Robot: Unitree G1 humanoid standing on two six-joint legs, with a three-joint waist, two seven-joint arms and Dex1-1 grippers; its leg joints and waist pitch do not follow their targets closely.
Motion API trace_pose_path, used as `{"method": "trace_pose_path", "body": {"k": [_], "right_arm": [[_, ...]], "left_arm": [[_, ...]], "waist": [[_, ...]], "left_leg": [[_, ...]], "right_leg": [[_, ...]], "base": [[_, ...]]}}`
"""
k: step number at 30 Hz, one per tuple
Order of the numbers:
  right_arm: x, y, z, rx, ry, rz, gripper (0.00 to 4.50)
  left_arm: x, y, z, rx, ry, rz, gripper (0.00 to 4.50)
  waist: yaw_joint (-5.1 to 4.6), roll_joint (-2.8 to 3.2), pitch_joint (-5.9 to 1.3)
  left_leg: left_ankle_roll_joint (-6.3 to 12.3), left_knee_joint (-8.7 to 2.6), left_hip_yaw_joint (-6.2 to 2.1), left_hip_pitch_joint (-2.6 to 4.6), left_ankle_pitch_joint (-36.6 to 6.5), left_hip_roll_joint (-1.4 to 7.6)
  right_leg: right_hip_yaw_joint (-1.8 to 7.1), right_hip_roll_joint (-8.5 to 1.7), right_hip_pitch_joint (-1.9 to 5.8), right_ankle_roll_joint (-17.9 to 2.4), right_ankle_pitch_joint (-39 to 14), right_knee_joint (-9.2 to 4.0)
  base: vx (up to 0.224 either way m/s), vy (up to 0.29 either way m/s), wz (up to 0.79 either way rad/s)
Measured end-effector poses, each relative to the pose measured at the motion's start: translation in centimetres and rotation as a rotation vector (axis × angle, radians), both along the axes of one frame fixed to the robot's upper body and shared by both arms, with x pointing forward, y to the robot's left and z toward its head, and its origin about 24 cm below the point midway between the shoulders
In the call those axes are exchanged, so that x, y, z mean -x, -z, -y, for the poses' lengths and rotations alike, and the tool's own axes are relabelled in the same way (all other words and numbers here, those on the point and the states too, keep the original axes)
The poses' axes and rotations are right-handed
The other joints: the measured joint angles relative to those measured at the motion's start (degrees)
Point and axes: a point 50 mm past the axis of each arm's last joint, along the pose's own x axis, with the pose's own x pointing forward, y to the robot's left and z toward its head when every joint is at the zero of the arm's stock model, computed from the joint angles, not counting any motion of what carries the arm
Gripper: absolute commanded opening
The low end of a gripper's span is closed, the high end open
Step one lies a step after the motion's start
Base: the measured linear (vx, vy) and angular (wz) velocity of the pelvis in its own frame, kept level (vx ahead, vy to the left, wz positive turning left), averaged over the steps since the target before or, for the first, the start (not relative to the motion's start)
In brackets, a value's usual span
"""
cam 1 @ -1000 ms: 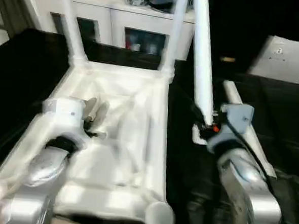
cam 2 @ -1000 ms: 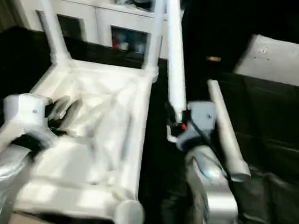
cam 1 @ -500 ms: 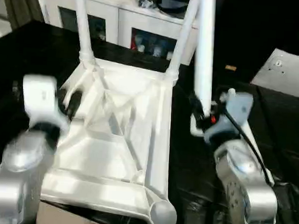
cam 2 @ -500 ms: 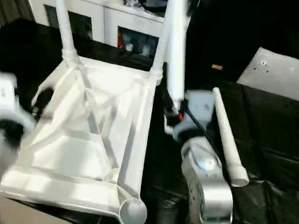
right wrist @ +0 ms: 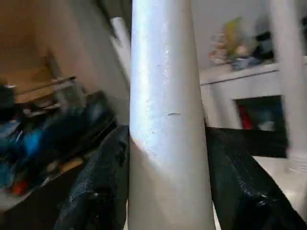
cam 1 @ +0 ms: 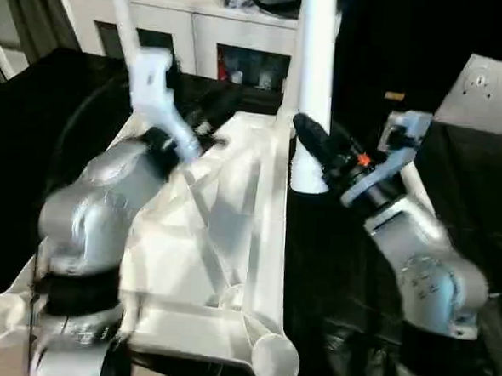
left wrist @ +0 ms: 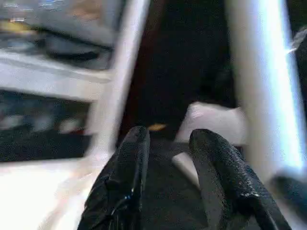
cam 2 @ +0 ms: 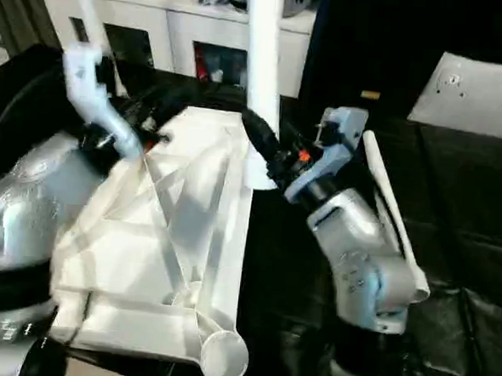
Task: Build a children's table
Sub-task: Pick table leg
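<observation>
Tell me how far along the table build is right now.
Two legs look seated in the far corner sockets of the upturned top. The right gripper holds a third leg upright beside the top. A fourth leg lies on the black surface. The near sockets look empty.

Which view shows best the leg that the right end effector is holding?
The right wrist view: the leg stands between the right end effector's black fingers. The head views show it upright beside the tabletop; the left wrist view catches a blurred stretch.

A black-covered surface (cam 1: 32, 140) carries the upturned white table top (cam 1: 221, 263) and a loose leg (cam 2: 389, 222).
</observation>
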Motion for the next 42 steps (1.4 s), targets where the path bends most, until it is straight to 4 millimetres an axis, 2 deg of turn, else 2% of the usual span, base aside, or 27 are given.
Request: {"method": "trace_pose_path", "body": {"k": [4, 10, 13, 18, 24, 25, 29, 30, 34, 42], "right_arm": [[0.3, -0.2, 0.3, -0.029, -0.105, -0.006, 1.89], [0.7, -0.2, 0.8, -0.070, -0.152, 0.005, 1.89], [0.9, -0.3, 0.6, -0.088, -0.172, 0.010, 1.89], [0.9, -0.3, 0.7, -0.080, -0.184, 0.021, 1.89], [0.8, -0.3, 0.2, -0.006, -0.158, 0.067, 1.89], [0.8, -0.2, 0.2, 0.005, -0.149, 0.070, 1.89], [0.7, -0.1, 0.0, 0.046, -0.109, 0.092, 1.89], [0.7, -0.1, -0.1, 0.057, -0.103, 0.102, 1.89], [0.7, -0.4, -0.5, 0.060, -0.100, 0.139, 1.89], [0.6, -0.4, -0.8, 0.121, -0.067, 0.199, 1.89]], "left_arm": [[-0.5, -1.9, 1.1, 0.109, 0.167, 0.025, 1.83], [0.1, -2.0, 2.3, 0.212, 0.357, -0.005, 1.83], [0.4, -2.1, 2.5, 0.210, 0.404, 0.004, 1.83], [0.4, -2.0, 2.4, 0.190, 0.425, 0.017, 1.83], [0.3, -1.5, 2.2, 0.120, 0.390, 0.059, 1.83], [0.2, -1.4, 2.3, 0.104, 0.377, 0.071, 1.58], [0.2, -1.2, 2.4, 0.060, 0.333, 0.127, 1.58], [0.3, -1.2, 2.3, 0.066, 0.336, 0.131, 1.29], [0.9, -1.0, 2.0, 0.139, 0.374, 0.111, 1.29], [0.8, -0.7, 2.0, 0.165, 0.387, 0.084, 2.02]], "waist": [[0.32, 0.98, -0.09], [0.55, 1.04, -0.09], [0.83, 1.03, -0.09], [1.56, 1.03, -0.09], [1.67, 1.03, -0.10], [1.67, 1.03, -0.09], [1.65, 1.03, -0.09], [1.65, 1.03, -0.09], [1.59, 1.00, -0.08], [1.62, 0.97, -0.08]], "left_leg": [[0.10, -0.01, 0.03, -0.01, -0.01, -0.03], [0.40, -0.02, 0.09, -0.08, 0.19, 0.01], [0.50, -0.03, 0.10, -0.14, 0.27, 0.02], [0.52, -0.03, 0.12, -0.20, 0.30, 0.03], [0.52, -0.07, 0.11, -0.49, 0.30, 0.07], [0.52, -0.07, 0.10, -0.52, 0.30, 0.07], [0.53, -0.11, 0.10, -0.57, 0.30, 0.08], [0.53, -0.13, 0.11, -0.57, 0.30, 0.08], [0.52, -0.18, 0.16, -0.55, 0.30, 0.07], [0.58, -0.17, 0.20, -0.57, 0.34, 0.07]], "right_leg": [[0.00, -0.05, -0.01, -0.01, -0.01, -0.02], [-0.03, -0.06, -0.09, -0.05, 0.02, 0.04], [-0.04, -0.07, -0.13, -0.08, 0.08, 0.03], [-0.03, -0.14, -0.17, -0.05, 0.11, 0.02], [-0.06, -0.16, -0.33, -0.02, 0.10, -0.04], [-0.09, -0.15, -0.36, -0.02, 0.10, -0.08], [-0.09, -0.18, -0.41, 0.00, 0.11, -0.15], [-0.08, -0.18, -0.41, 0.00, 0.11, -0.17], [-0.08, -0.17, -0.45, 0.00, 0.11, -0.16], [-0.06, -0.26, -0.44, 0.02, 0.12, -0.17]], "base": [[0.000, 0.000, 0.00], [0.000, 0.000, 0.00], [0.000, 0.000, 0.00], [0.000, 0.000, 0.00], [0.000, 0.000, 0.00], [0.000, 0.000, 0.00], [0.000, 0.000, 0.00], [0.000, 0.000, 0.00], [0.000, 0.000, 0.00], [0.000, 0.000, 0.00]]}}
